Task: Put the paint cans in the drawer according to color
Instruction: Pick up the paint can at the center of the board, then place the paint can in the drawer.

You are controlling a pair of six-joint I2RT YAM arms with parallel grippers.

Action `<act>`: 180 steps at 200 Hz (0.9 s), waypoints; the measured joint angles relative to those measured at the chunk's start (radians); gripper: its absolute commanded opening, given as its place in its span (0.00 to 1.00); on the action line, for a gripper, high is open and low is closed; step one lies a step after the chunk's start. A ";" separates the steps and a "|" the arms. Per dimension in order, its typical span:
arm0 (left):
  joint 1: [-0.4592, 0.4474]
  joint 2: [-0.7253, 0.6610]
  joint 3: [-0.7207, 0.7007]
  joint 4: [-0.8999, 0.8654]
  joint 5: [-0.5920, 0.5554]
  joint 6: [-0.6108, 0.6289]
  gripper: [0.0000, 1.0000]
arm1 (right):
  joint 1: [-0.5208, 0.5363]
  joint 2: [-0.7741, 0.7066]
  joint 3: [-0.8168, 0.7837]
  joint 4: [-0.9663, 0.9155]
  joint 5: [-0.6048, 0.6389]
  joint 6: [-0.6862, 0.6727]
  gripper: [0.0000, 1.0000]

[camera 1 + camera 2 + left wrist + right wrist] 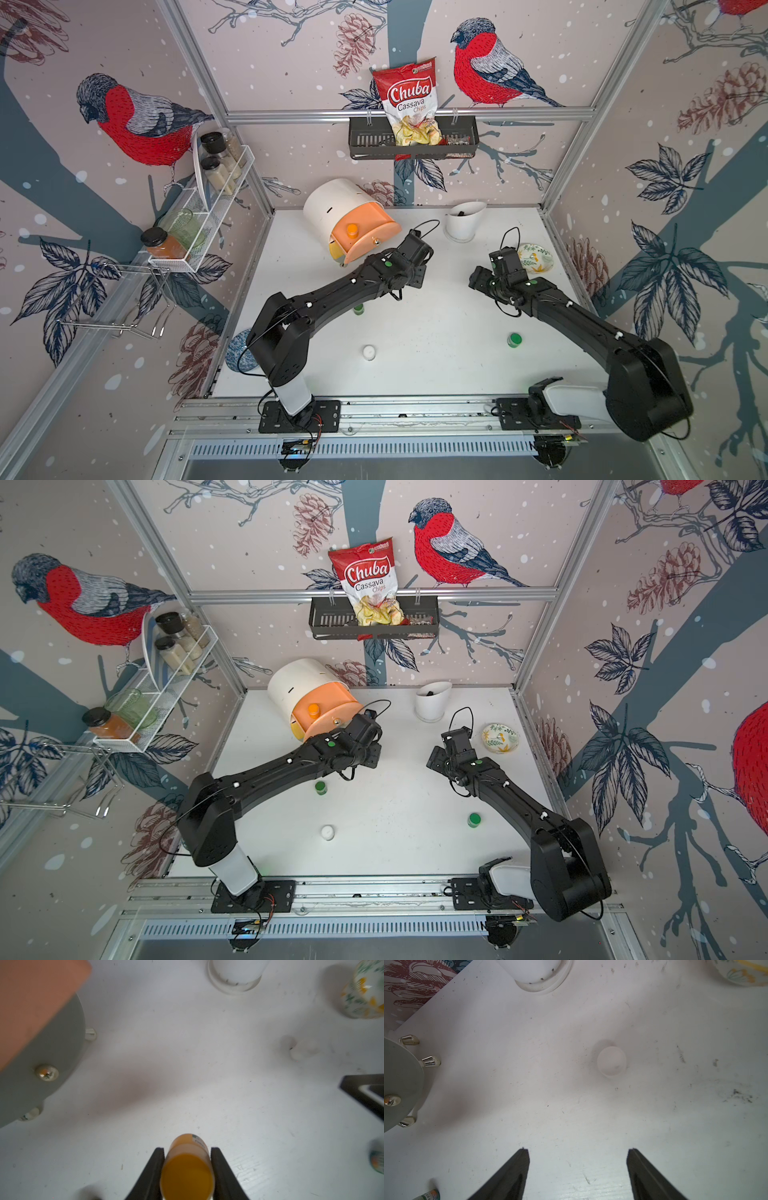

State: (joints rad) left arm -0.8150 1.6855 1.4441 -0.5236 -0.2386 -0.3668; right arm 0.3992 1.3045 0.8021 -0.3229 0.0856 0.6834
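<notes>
My left pincer [187, 1150] grips an orange can [187, 1180]; my right pincer [578, 1150] hangs wide over the counter [529, 1084], a white can [611, 1061] ahead, untouched.

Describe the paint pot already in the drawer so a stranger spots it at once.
Find the white arched-top chest at the back left of the white table; its peach drawer stands open. Inside sits an orange-lidded pot. The other orange pot is clamped in the left hand; green-lidded pots and a white-lidded pot stand on the table.
</notes>
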 measured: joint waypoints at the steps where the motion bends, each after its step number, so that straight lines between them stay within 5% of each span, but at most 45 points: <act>1: 0.000 -0.001 0.005 -0.004 0.000 0.002 0.24 | 0.000 0.000 0.000 0.000 0.000 0.000 0.79; 71: 0.118 0.005 0.484 -0.264 -0.084 0.143 0.26 | 0.009 0.047 0.004 0.000 -0.013 -0.001 0.79; 119: 0.285 0.108 0.612 -0.316 -0.076 0.175 0.24 | 0.024 0.047 0.007 0.000 -0.015 -0.003 0.79; 180: 0.354 0.235 0.649 -0.373 -0.028 0.171 0.22 | 0.025 0.056 0.009 0.001 -0.015 -0.004 0.79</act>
State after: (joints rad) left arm -0.4606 1.9209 2.0933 -0.8970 -0.2665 -0.1959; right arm 0.4244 1.3605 0.8112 -0.3218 0.0708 0.6792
